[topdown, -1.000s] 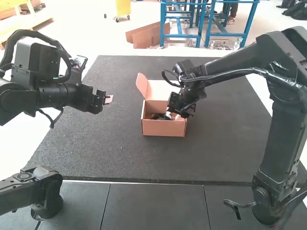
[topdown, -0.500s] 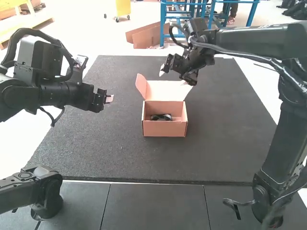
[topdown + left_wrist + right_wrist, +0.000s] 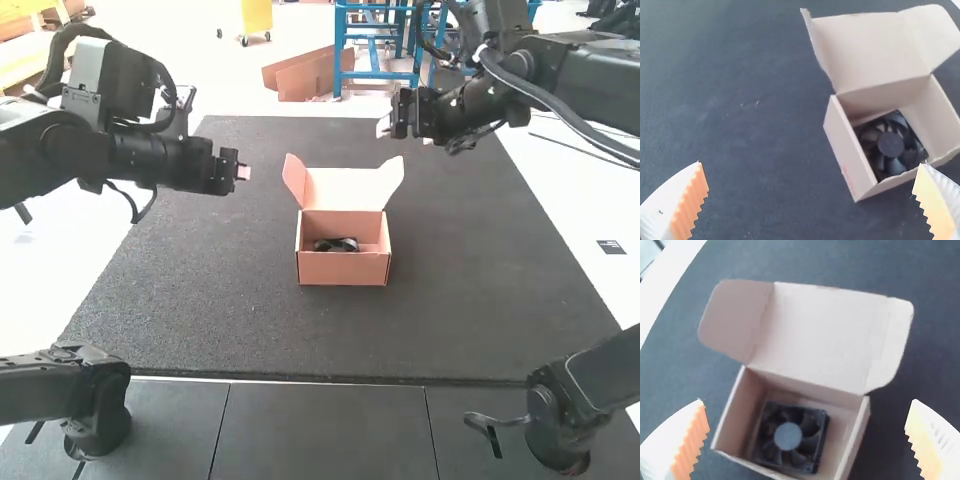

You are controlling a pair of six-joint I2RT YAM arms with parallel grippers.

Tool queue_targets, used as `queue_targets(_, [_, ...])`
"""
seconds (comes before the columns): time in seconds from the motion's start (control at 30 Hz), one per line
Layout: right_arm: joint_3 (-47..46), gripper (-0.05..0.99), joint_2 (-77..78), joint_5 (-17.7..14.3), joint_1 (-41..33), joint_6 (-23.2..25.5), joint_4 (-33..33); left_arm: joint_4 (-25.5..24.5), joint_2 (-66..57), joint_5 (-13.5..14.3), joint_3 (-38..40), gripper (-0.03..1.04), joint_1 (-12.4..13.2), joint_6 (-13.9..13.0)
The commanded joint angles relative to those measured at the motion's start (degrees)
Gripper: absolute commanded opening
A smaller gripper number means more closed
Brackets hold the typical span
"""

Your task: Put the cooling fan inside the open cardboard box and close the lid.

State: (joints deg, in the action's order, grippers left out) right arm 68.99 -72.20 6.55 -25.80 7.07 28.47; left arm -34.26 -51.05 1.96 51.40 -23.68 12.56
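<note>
Lying flat in cardboard box [image 3: 342, 266], cooling fan [image 3: 790, 437] faces hub-up; lid [image 3: 815, 335] open; left pincer [image 3: 238, 172], right pincer [image 3: 390, 123] both spread, empty.

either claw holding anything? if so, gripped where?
Nothing is held. The left claw and right claw are both open and empty. The cooling fan lies inside the cardboard box, whose lid is open.
</note>
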Motion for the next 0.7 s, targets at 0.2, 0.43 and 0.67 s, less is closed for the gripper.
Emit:
queue_targets(0.2, [-10.02,0.90,7.52,-4.70,3.48,-3.29,-5.18,4.20,-7.58,4.46,3.01,0.97,5.31,1.15])
queue_targets(0.43, [-12.39,0.90,5.93,-4.61,4.88,-3.47,-10.71,10.79,-14.17,5.34,3.10,0.97,6.89,1.15])
queue_targets(0.67, [-10.81,0.90,1.19,-4.44,4.97,-3.47,-13.97,15.98,-20.85,5.87,4.50,0.97,7.07,1.15])
